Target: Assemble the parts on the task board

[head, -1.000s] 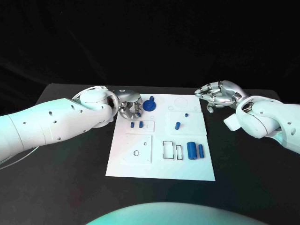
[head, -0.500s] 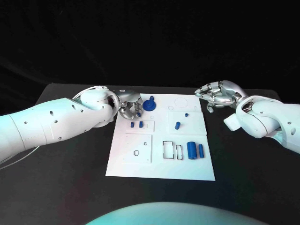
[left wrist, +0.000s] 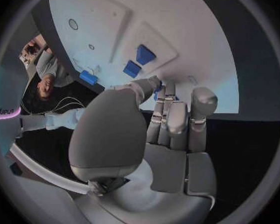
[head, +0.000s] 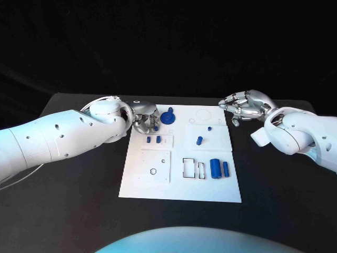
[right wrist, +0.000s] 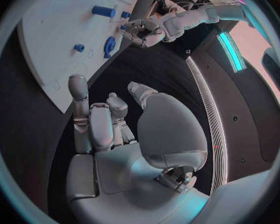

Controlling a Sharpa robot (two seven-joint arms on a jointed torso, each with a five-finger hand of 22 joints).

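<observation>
The white task board [head: 180, 184] lies in the middle of the black table. My left hand [head: 144, 122] is at the board's far left corner, fingers curled in, right beside a round blue part with a knob [head: 168, 117]. In the left wrist view this hand [left wrist: 165, 119] pinches a small blue part [left wrist: 157, 87] between thumb and fingers. The right wrist view shows the left hand [right wrist: 145, 31] next to the round part [right wrist: 109, 45]. My right hand [head: 244, 105] hovers off the board's far right corner, its fingers [right wrist: 96, 119] curled in on nothing.
On the board lie two small blue pieces [head: 153, 139], a short blue piece [head: 199, 140], a tiny peg [head: 209, 128] and two blue cylinders [head: 219, 169] beside rectangular slots [head: 192, 168]. Bare black table [head: 70, 200] surrounds the board.
The left hand has shifted very slightly at the board's far left corner. The right hand and the parts on the board have not moved.
</observation>
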